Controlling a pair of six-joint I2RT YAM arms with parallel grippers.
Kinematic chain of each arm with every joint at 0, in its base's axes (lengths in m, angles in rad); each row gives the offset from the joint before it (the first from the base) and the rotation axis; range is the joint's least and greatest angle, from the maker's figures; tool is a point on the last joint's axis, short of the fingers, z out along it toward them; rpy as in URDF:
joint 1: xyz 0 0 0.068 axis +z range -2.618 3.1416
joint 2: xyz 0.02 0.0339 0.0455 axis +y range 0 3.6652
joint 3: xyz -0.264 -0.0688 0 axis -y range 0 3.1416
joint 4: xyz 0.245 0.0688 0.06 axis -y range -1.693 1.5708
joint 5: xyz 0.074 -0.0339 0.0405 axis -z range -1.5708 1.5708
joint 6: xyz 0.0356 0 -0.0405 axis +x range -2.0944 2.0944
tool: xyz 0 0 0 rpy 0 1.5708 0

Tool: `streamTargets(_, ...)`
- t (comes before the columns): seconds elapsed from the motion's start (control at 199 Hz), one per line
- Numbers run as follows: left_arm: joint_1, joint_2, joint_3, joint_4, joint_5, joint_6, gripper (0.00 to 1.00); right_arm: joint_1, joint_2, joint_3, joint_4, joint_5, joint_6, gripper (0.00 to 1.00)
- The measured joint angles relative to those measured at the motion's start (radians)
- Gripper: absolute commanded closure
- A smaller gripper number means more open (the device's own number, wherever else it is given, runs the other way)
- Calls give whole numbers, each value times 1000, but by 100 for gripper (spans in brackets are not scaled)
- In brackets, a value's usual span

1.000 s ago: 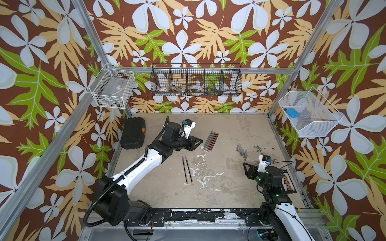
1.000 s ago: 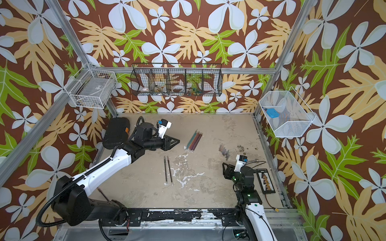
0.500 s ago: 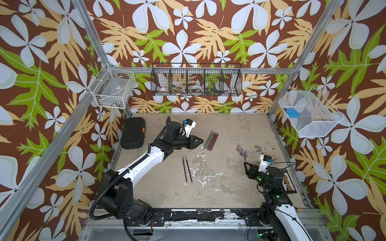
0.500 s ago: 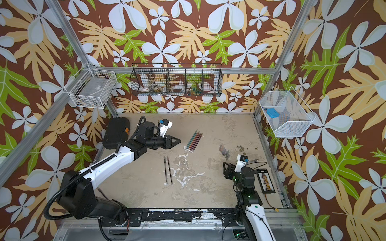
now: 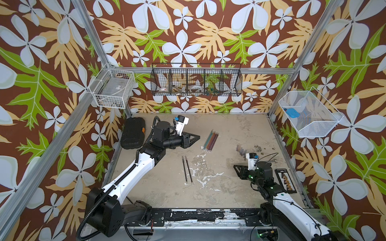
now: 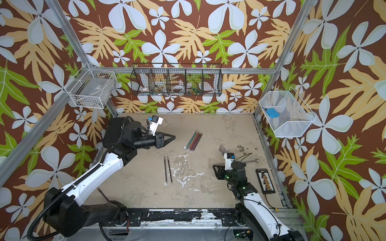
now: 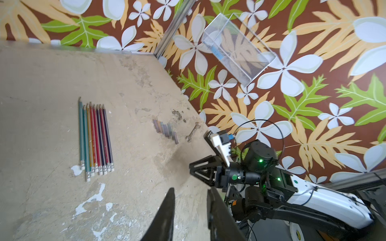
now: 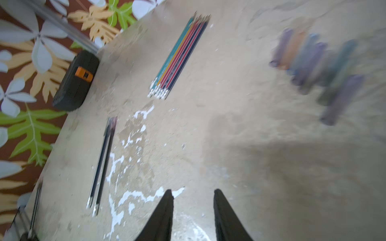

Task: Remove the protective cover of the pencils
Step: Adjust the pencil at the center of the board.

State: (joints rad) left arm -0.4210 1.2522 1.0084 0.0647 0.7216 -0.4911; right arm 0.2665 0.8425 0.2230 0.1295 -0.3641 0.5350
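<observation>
Both top views: row of long thin multicoloured pencils (image 5: 210, 140) flat on beige worn table (image 5: 227, 198), near left gripper (image 5: 195, 137); right gripper (image 5: 236, 167) well apart. L wrist: fingers (image 7: 168, 208) apart, empty. R wrist: fingers (image 8: 166, 208) apart, empty, pencils ahead.

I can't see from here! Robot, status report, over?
Left gripper open, empty; right gripper open, empty. Coloured pencils in a row, two black pencils apart, all on table. Nothing blocks them.

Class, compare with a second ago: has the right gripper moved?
Yes. The right gripper has shifted away from the black card at the table's edge, toward the two black pencils.
</observation>
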Motion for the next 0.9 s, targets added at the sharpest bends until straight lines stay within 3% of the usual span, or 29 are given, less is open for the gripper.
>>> streamTargets(0.156,0,-25,-9,45,26,-40,72,136,275,219,45,5,0,69)
streamTargets(0.306,0,-25,-23,72,51,-78,73,148,528,489,40,18,11,71)
streamTargets(0.532,0,-30,-24,95,71,-105,74,152,881,837,-40,-72,55,77)
streamTargets(0.718,0,-37,-27,96,73,-105,74,152,1049,985,-117,-101,82,79)
streamTargets(0.904,0,-37,-27,96,74,-106,74,152,1095,1033,-176,-80,90,78)
